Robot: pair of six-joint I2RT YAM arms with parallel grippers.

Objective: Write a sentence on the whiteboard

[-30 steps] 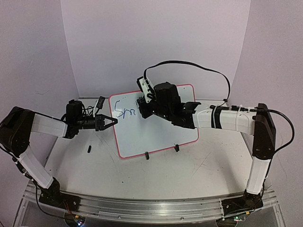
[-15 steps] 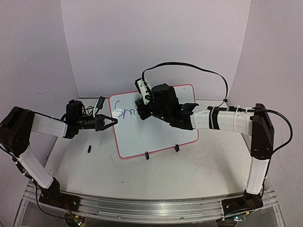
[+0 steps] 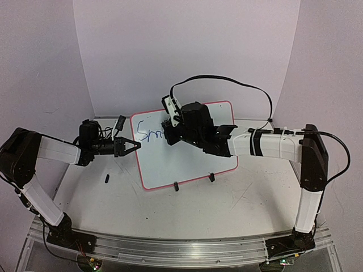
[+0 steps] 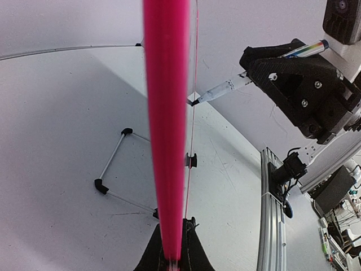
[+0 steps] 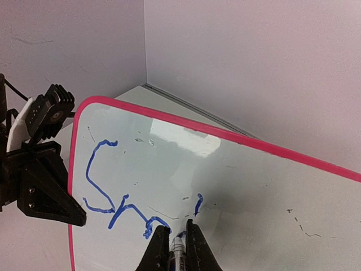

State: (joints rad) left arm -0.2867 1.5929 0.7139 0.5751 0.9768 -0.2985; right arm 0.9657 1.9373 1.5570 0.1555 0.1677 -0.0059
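The whiteboard [image 3: 187, 164], white with a red-pink frame, stands tilted on two black clip feet at the table's middle. Blue letters are written at its upper left [image 5: 107, 197]. My left gripper [image 3: 135, 145] is shut on the board's left edge; the frame runs up the left wrist view as a pink bar [image 4: 165, 124]. My right gripper [image 5: 177, 240] is shut on a marker [image 5: 178, 248], its tip touching the board beside the blue strokes. In the top view the right gripper [image 3: 169, 135] is over the board's upper left. The marker [image 4: 223, 89] also shows in the left wrist view.
A small black piece [image 3: 107, 179] lies on the table left of the board. A wire stand [image 4: 113, 169] shows behind the board in the left wrist view. A black cable [image 3: 227, 79] arcs over the right arm. Walls close in behind and at both sides.
My right gripper has shifted slightly down along the board with the marker, adding to the blue writing. The left arm and board have not moved.
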